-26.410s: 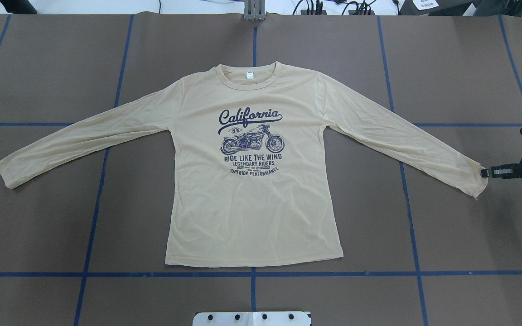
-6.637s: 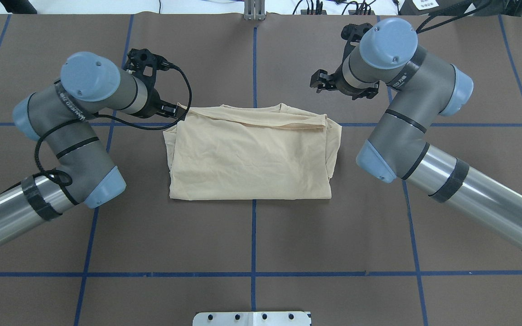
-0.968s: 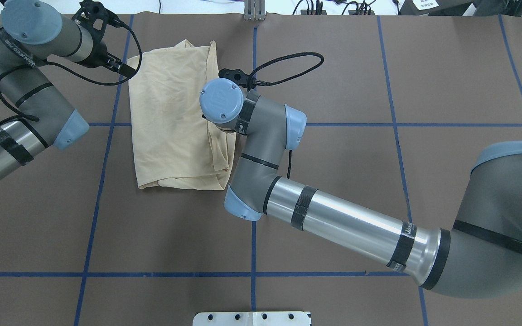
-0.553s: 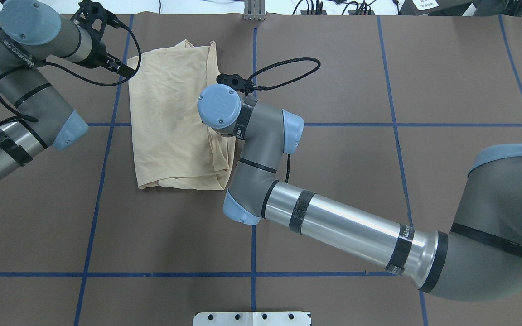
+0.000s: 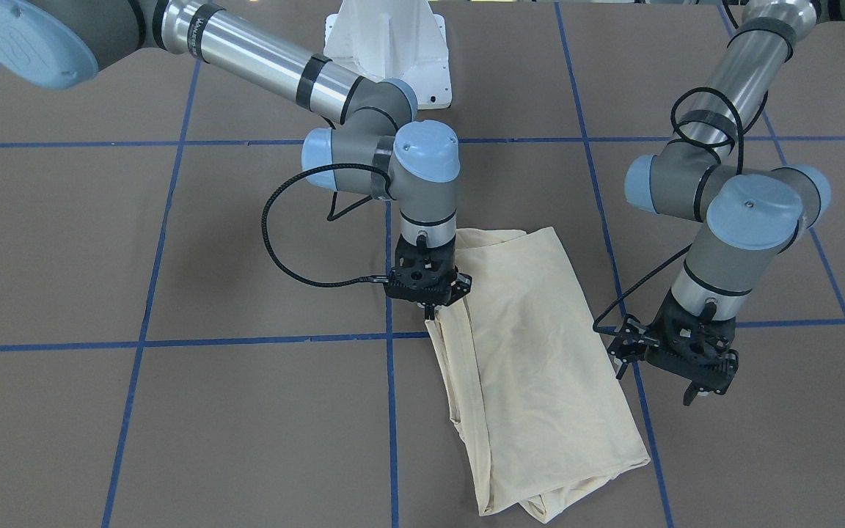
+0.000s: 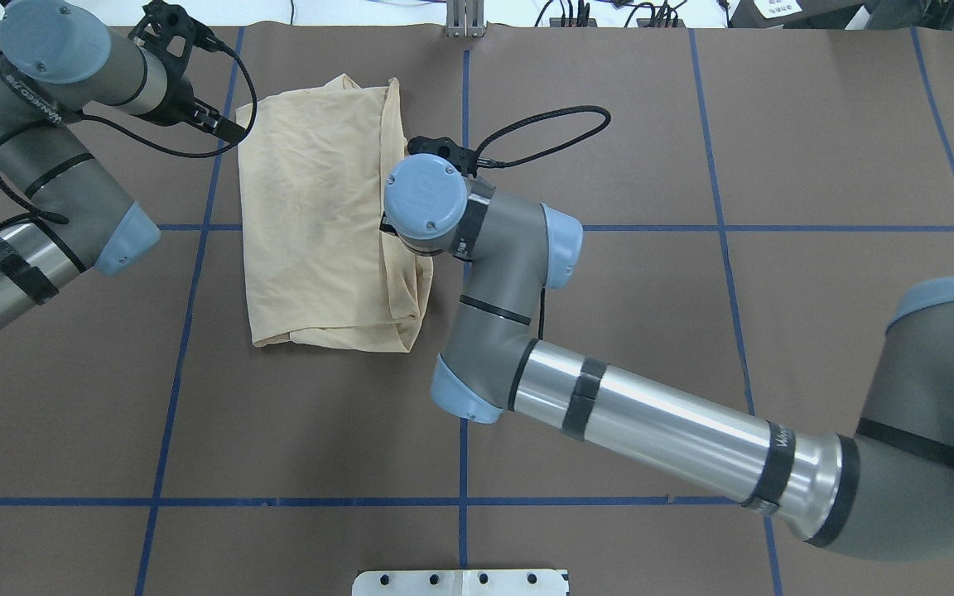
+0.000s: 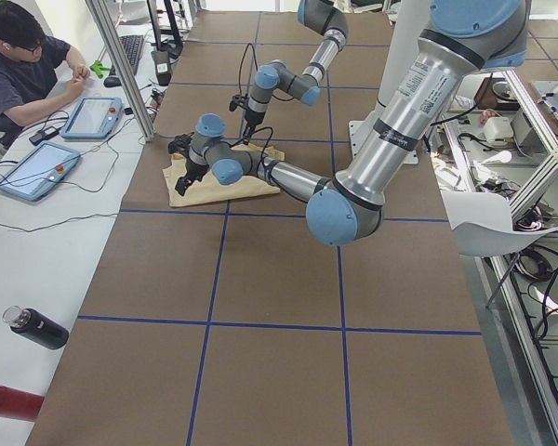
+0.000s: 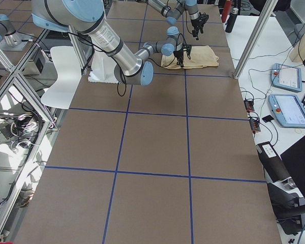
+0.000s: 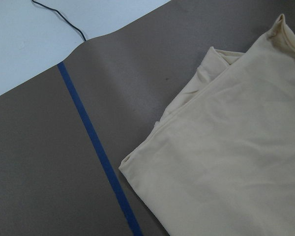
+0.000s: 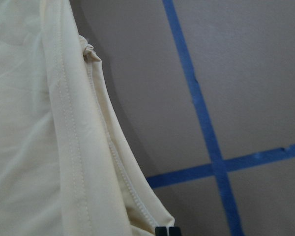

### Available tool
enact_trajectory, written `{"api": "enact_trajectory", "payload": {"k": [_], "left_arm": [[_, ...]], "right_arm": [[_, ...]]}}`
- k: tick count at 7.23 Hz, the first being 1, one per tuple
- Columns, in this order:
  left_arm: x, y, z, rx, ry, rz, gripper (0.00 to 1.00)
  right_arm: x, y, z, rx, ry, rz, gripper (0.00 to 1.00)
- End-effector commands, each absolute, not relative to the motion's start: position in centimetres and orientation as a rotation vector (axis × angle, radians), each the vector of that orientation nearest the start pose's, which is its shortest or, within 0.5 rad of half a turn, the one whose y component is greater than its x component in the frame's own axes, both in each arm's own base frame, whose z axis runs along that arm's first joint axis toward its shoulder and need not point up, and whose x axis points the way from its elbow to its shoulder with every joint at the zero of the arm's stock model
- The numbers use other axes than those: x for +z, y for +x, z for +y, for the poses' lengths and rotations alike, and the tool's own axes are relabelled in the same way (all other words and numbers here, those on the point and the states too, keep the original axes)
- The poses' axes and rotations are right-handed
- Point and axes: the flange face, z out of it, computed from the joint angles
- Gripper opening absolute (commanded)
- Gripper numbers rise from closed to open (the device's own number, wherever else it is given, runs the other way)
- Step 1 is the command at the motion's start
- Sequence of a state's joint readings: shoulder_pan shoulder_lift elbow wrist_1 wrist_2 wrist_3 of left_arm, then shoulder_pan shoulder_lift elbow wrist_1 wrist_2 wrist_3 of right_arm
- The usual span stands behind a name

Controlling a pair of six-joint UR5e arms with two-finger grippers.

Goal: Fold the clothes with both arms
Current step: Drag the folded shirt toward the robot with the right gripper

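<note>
The clothes [image 5: 540, 352] are one cream-yellow shirt folded into a long rectangle, print hidden, on the brown table [image 6: 692, 149]. It lies left of centre in the overhead view [image 6: 320, 215]. My right gripper [image 5: 430, 312] is shut on the shirt's edge and holds a fold of hem slightly off the table. In the right wrist view its pads [image 10: 167, 230] meet at the hem [image 10: 113, 162]. My left gripper [image 5: 694, 389] hangs just beside the shirt's other long edge, apart from it and open. The left wrist view shows part of the folded shirt and the table.
Blue tape lines [image 6: 460, 501] grid the table. The white pedestal base [image 5: 386, 37] stands at the robot's edge. A seated person [image 7: 19, 65] with tablets [image 7: 37, 167] is beyond the far side, and bottles [image 7: 37, 327] lie on that bench.
My right wrist has shifted a little to the right and toward the robot, drawing the shirt's right edge with it. The left arm has stayed where it was.
</note>
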State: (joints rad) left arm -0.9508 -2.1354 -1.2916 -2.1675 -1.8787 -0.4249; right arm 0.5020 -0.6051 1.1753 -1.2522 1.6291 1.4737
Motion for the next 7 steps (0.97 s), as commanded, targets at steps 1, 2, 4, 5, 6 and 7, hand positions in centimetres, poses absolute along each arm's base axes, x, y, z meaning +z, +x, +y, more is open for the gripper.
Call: {"api": "enact_trajectory", "payload": {"k": [1,2,4,5,6,7], "left_arm": [[39.7,34.7,-66.1,0.318,0.614,0.688,1.0],[39.7,34.7,-66.1,0.316,0.613,0.688,1.0],[39.7,34.5,-65.9,0.317,0.616,0.69,1.0],[39.7,34.5,-65.9,0.318,0.616,0.689,1.0],[39.7,34.5,-65.9,0.318,0.616,0.689,1.0],[39.7,34.6,-65.9,0.32,0.616,0.69,1.0]], "right_arm": [[23.9,-58.9,-43.1,0.311,0.196,-0.892,0.0],[26.1,-56.8,-40.4,0.294,0.196,-0.893,0.0],[26.8,-56.5,-39.5,0.289,0.208,-0.888,0.0],[27.0,-56.6,-39.2,0.289,0.216,-0.883,0.98],[26.3,-57.1,-39.0,0.281,0.207,-0.878,1.0],[23.5,-58.0,-39.3,0.271,0.198,-0.843,1.0]]}}
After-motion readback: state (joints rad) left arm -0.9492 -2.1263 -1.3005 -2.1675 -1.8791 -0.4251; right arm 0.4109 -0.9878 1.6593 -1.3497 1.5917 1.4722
